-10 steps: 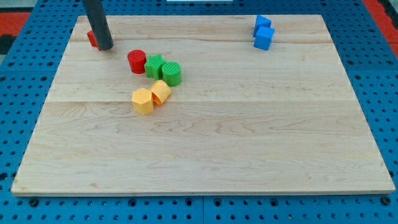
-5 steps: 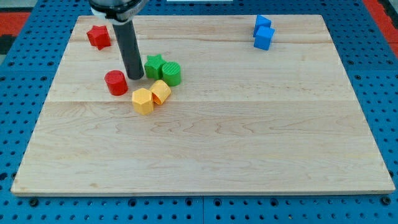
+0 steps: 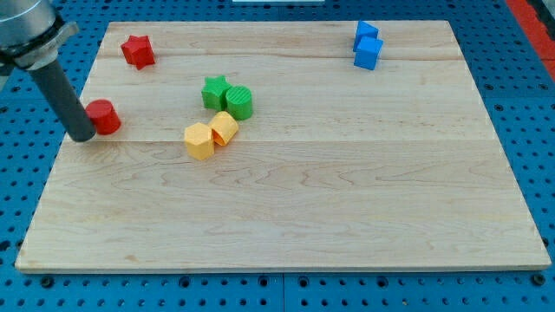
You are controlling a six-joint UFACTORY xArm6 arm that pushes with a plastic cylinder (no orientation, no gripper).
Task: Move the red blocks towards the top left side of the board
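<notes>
my tip (image 3: 84,137) | no jaws, holds nothing | touching red cylinder (image 3: 105,116) left side

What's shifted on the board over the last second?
My tip swept from the red star at the view's top left down past the green blocks and out to the left edge. The red cylinder went with it, from beside the green star to the left edge, now against my tip's right. The green, yellow and blue blocks and the red star stayed put.

Wooden board (image 3: 347,191) carries red, green, yellow, blue blocks.
</notes>
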